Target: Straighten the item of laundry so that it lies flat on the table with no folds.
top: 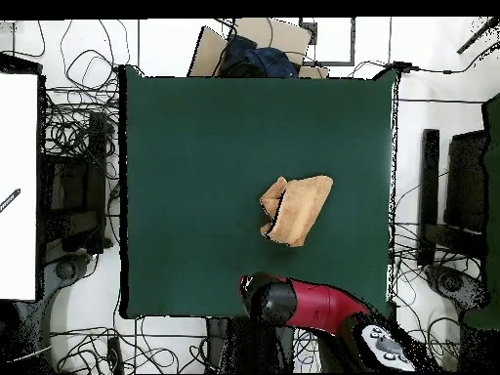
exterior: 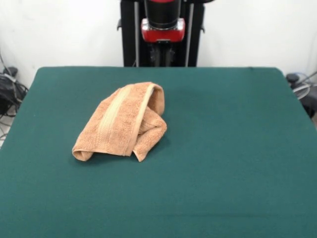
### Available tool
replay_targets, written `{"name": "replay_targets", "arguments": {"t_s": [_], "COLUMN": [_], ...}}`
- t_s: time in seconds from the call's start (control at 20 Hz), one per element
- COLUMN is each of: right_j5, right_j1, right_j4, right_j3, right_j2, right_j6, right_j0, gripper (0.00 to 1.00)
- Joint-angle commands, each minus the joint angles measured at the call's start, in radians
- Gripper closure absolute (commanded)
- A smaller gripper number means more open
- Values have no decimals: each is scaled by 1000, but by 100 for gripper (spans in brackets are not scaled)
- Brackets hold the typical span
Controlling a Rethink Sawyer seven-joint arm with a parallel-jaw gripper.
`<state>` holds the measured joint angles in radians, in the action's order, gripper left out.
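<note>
Orange-tan terry towel [exterior: 123, 124] crumpled on the green bench [exterior: 228, 163], folded over itself into a rough wedge. In the front view, lying left of centre and toward the far half, well clear of every edge. A smoother woven band [exterior: 115, 119] running lengthwise along the top layer, from the far rounded end down toward the near left corner. Far end curled over in a loop, with a raised fold standing up at its right side. Near right portion bunched into a point resting on the felt; near left corner rolled under slightly. Several layers stacked (exact count not readable).

From overhead, the same towel [top: 296, 209] right of the bench's [top: 186, 176] middle and somewhat toward the robot's side, with the folded, layered edge on its left and a flatter flap reaching up and right.

Red and black arm [top: 317, 305] drawn back at the bench's base-side edge, its bulk hanging over the rim, well apart from the towel. In the front view only the arm's red collar [exterior: 163, 29] and black column at the top, behind the far edge. Pincer hidden in both views, so spread or pressed together: cannot tell. Nothing touching the cloth.
</note>
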<state>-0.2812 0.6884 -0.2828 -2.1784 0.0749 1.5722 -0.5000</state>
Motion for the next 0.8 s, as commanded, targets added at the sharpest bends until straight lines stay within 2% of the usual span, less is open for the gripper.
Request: {"name": "replay_targets", "arguments": {"t_s": [0.05, 0.45, 0.8], "right_j5": [-31, -86, -121], "right_j1": [-25, -14, -57], "right_j4": [-48, -45, -43], "right_j3": [138, 171, 230], "right_j2": [112, 132, 141], "right_j6": [-3, -14, -26], "right_j0": [-13, -20, -18], "gripper": [0, 0, 0]}}
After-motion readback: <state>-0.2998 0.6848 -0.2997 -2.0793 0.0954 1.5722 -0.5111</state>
